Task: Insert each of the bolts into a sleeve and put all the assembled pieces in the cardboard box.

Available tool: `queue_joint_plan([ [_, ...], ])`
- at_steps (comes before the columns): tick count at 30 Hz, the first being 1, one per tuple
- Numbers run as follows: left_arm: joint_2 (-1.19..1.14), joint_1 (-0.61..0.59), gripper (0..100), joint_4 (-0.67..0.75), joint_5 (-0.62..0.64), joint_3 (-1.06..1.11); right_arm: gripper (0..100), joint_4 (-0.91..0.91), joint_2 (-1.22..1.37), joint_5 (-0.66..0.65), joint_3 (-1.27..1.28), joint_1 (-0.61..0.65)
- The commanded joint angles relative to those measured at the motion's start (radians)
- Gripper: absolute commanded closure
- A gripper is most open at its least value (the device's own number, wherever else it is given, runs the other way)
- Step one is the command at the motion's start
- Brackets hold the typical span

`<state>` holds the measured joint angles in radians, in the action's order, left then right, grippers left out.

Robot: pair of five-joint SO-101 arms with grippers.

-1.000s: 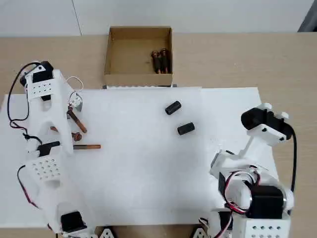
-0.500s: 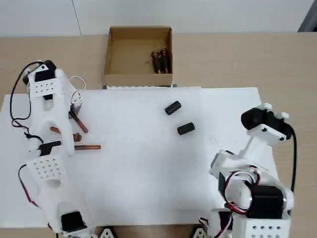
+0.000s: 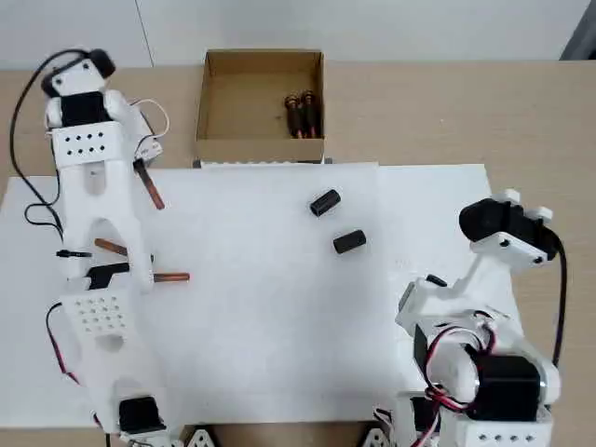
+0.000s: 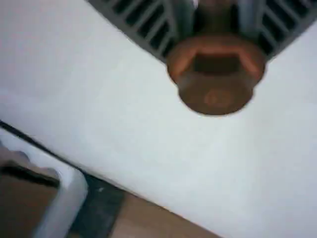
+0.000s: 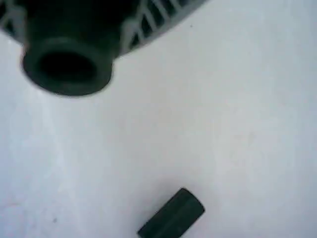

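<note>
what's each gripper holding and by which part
Left gripper holds a bolt by the shank, just behind the head. Right gripper holds a sleeve by its body, open end sticking out.

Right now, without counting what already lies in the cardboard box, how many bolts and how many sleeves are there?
copper bolts: 3 (one in the left pincer, two on the white mat)
black sleeves: 3 (one in the right pincer, two on the mat)
total: 6

Bright, even, diffuse light over the white mat [image 3: 270, 335], faint soft shadows, slight shade inside the cardboard box [image 3: 244, 102].
</note>
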<state>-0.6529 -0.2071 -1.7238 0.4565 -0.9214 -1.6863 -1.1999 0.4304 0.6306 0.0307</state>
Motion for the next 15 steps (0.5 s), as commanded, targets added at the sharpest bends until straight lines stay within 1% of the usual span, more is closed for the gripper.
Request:
queue_joint_plan([
  [1, 0.153, 0.051, 100, -0.031, -0.080, -0.054, 99.5, 0.021, -0.007, -0.054, -0.048, -0.001],
  [5, 0.287, 0.121, 100, -0.031, -0.141, -0.013, 99.5, 0.021, -0.007, -0.080, -0.048, 0.001],
  [15, 0.717, 0.292, 99, -0.029, -0.147, 0.151, 99.5, 0.038, -0.007, -0.201, -0.048, 0.001],
])
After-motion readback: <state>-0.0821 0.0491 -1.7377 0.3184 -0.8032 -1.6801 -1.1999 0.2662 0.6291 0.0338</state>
